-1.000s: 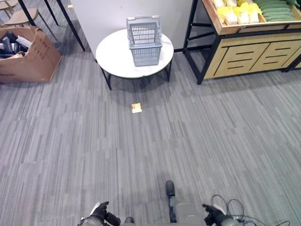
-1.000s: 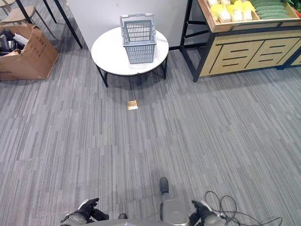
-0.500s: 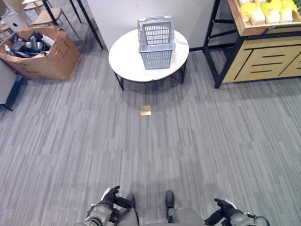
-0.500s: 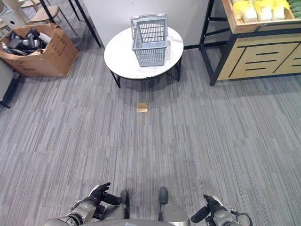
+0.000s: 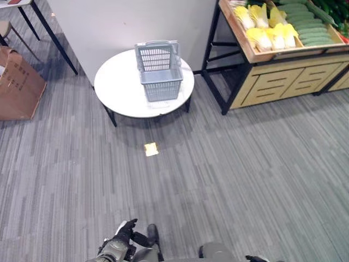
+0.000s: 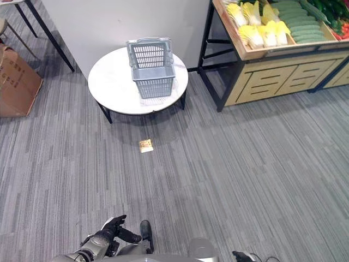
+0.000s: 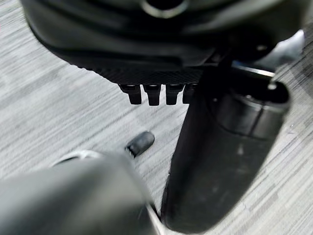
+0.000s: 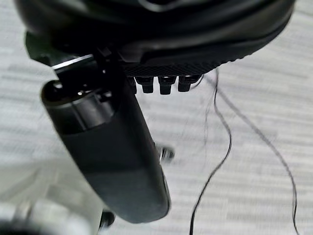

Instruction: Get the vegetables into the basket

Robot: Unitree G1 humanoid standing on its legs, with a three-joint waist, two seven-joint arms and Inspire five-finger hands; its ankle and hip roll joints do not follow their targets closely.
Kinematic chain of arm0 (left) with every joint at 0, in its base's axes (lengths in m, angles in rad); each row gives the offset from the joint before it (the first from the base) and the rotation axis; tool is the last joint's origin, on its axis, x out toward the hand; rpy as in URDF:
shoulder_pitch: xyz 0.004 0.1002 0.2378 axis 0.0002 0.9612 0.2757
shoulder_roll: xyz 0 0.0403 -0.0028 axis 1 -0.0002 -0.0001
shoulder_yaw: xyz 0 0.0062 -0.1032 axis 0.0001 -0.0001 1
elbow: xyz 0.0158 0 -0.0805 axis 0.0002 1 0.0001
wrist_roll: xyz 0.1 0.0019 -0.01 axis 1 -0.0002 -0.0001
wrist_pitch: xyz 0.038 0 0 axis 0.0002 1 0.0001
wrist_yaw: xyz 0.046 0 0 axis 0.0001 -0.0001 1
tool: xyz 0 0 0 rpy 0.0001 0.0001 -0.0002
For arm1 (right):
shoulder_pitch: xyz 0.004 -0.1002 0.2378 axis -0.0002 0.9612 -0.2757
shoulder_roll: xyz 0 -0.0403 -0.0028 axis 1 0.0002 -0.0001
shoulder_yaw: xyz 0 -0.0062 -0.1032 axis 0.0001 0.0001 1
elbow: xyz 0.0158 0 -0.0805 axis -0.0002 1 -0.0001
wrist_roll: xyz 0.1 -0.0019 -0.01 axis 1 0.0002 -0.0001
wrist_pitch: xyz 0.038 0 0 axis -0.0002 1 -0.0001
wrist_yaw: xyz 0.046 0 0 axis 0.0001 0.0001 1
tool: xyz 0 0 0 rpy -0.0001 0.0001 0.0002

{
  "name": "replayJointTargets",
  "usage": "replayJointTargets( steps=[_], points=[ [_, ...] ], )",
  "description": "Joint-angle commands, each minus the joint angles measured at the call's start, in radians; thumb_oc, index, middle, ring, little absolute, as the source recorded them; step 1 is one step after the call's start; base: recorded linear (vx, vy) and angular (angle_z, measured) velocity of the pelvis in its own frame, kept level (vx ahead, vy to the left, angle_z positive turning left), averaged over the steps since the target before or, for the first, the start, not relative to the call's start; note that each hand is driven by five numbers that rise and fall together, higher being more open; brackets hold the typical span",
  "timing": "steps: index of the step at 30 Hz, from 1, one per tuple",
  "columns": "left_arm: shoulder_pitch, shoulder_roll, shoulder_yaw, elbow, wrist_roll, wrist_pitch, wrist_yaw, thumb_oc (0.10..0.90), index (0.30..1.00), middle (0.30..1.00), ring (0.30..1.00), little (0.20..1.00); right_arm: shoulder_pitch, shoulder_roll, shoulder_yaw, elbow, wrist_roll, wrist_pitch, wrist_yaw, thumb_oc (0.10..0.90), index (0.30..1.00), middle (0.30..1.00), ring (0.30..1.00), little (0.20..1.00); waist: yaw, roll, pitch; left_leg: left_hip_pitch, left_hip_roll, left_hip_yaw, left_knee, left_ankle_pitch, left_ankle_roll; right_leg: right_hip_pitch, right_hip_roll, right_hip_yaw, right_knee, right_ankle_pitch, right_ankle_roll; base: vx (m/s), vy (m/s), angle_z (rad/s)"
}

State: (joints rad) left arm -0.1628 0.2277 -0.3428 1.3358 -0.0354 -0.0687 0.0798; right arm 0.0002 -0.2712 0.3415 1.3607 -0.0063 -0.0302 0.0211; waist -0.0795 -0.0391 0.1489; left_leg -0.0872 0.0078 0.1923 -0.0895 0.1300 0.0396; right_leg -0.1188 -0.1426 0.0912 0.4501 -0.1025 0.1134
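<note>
Hanging low: left robot hand [image 6: 112, 230] near the bottom edge of the head views, over the grey carpet [image 5: 245, 174], touching nothing.
Left robot hand state: released; in its wrist view the thumb stands straight out and the short row of fingers [image 7: 152, 94] is uncurled, with nothing between them.
Right robot hand: a dark tip [image 6: 240, 255] at the bottom edge of the head views, the rest cut off; in its wrist view [image 8: 161, 58] thumb straight, fingers uncurled, holding nothing, carpet beyond.
Floor ahead: a small tan square [image 5: 151, 149] lies on the carpet, between the robot and the desk; what it is cannot be made out.
Desk: round and white [image 5: 117, 87], well apart from both hands.
Basket: grey plastic [image 5: 159, 71], upright on the desk, handle up; its inside is hard to see.
Vegetables: yellow-white cabbages [image 5: 267, 33] and green cucumbers [image 5: 305, 22] in a wooden crate [image 5: 242, 46] on a stand to the right of the desk, partly cut off at the top edge.
Left edge: a cardboard box [image 5: 16, 82], partly cut off.
</note>
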Motion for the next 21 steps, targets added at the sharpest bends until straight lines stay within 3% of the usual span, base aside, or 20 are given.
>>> replayJointTargets(
  steps=[1, 6, 8, 9, 12, 15, 18, 20, 21],
  points=[
    [0.026, 0.050, 0.048, 0.000, 0.026, 0.016, 0.002, 0.900, 1.000, 1.000, 1.000, 1.000, -0.060, -0.036, 0.032, -0.045, -0.036, -0.007, -0.008, 0.900, 1.000, 1.000, 1.000, 1.000, 0.034, -0.005, 0.039, 0.006, 0.040, -0.003, 0.002, -0.052, -0.039, 0.018, -0.060, -0.018, -0.102, 0.378, 0.061, 0.20, 0.295, -0.22],
    [0.024, 0.057, 0.052, 0.011, 0.029, 0.015, -0.002, 0.900, 1.000, 1.000, 1.000, 1.000, -0.069, -0.034, 0.039, -0.051, -0.026, -0.011, -0.007, 0.900, 1.000, 1.000, 1.000, 1.000, 0.026, -0.004, 0.052, 0.045, 0.032, -0.007, 0.002, -0.079, -0.036, -0.042, -0.018, -0.039, -0.126, 0.329, 0.046, 0.18, 0.110, 0.10],
    [0.025, 0.057, 0.053, 0.015, 0.035, 0.015, 0.001, 0.900, 1.000, 1.000, 1.000, 1.000, -0.075, -0.031, 0.041, -0.053, -0.021, -0.014, -0.009, 0.900, 1.000, 1.000, 1.000, 1.000, 0.021, -0.003, 0.060, 0.084, 0.029, -0.013, 0.002, -0.107, -0.043, -0.073, -0.015, -0.095, -0.239, 0.277, 0.048, 0.43, -0.036, 0.01],
    [0.022, 0.049, 0.049, 0.021, 0.052, 0.014, -0.001, 0.900, 1.000, 1.000, 1.000, 1.000, -0.081, -0.030, 0.042, -0.056, -0.024, -0.014, -0.009, 0.900, 1.000, 1.000, 1.000, 1.000, -0.001, -0.007, 0.073, 0.149, 0.019, -0.053, 0.005, -0.147, -0.051, -0.112, 0.003, -0.075, -0.368, 0.270, 0.057, 0.49, -0.092, -0.09],
    [0.029, 0.044, 0.058, 0.033, 0.056, 0.012, -0.005, 0.900, 1.000, 1.000, 1.000, 1.000, -0.075, -0.029, 0.028, -0.052, -0.010, -0.016, -0.003, 0.900, 1.000, 1.000, 1.000, 1.000, -0.018, -0.007, 0.066, 0.196, 0.016, -0.085, 0.007, -0.177, -0.059, -0.139, 0.019, -0.034, -0.437, 0.293, 0.063, 0.34, -0.115, 0.32],
    [0.043, 0.034, 0.054, 0.037, 0.062, 0.014, -0.013, 0.900, 1.000, 1.000, 1.000, 1.000, -0.064, -0.039, 0.023, -0.061, -0.009, -0.018, 0.002, 0.900, 1.000, 1.000, 1.000, 1.000, -0.026, 0.004, 0.049, 0.243, 0.025, -0.121, 0.014, -0.205, -0.069, -0.131, 0.024, -0.041, -0.427, 0.292, 0.054, 0.31, -0.180, 0.71],
    [0.046, 0.023, 0.050, 0.042, 0.062, 0.015, -0.015, 0.900, 1.000, 1.000, 1.000, 1.000, -0.066, -0.064, 0.017, -0.063, -0.005, -0.024, -0.001, 0.900, 1.000, 1.000, 1.000, 1.000, -0.034, 0.034, 0.027, 0.250, 0.077, -0.145, 0.067, -0.171, -0.108, -0.104, 0.065, -0.078, -0.416, 0.256, 0.014, 0.35, -0.357, 0.47],
    [0.045, 0.020, 0.049, 0.040, 0.061, 0.014, -0.016, 0.900, 1.000, 1.000, 1.000, 1.000, -0.065, -0.070, 0.014, -0.064, 0.000, -0.026, -0.002, 0.900, 1.000, 1.000, 1.000, 1.000, -0.037, 0.041, 0.026, 0.244, 0.086, -0.153, 0.089, -0.155, -0.118, -0.098, 0.072, -0.087, -0.412, 0.248, 0.004, 0.14, -0.168, 0.17],
    [0.045, 0.016, 0.042, 0.033, 0.064, 0.012, -0.015, 0.900, 1.000, 1.000, 1.000, 1.000, -0.067, -0.078, 0.012, -0.070, 0.008, -0.029, -0.004, 0.900, 1.000, 1.000, 1.000, 1.000, -0.040, 0.050, 0.025, 0.233, 0.097, -0.163, 0.130, -0.122, -0.135, -0.090, 0.084, -0.092, -0.408, 0.233, -0.007, 0.07, -0.105, 0.10]
  ],
)
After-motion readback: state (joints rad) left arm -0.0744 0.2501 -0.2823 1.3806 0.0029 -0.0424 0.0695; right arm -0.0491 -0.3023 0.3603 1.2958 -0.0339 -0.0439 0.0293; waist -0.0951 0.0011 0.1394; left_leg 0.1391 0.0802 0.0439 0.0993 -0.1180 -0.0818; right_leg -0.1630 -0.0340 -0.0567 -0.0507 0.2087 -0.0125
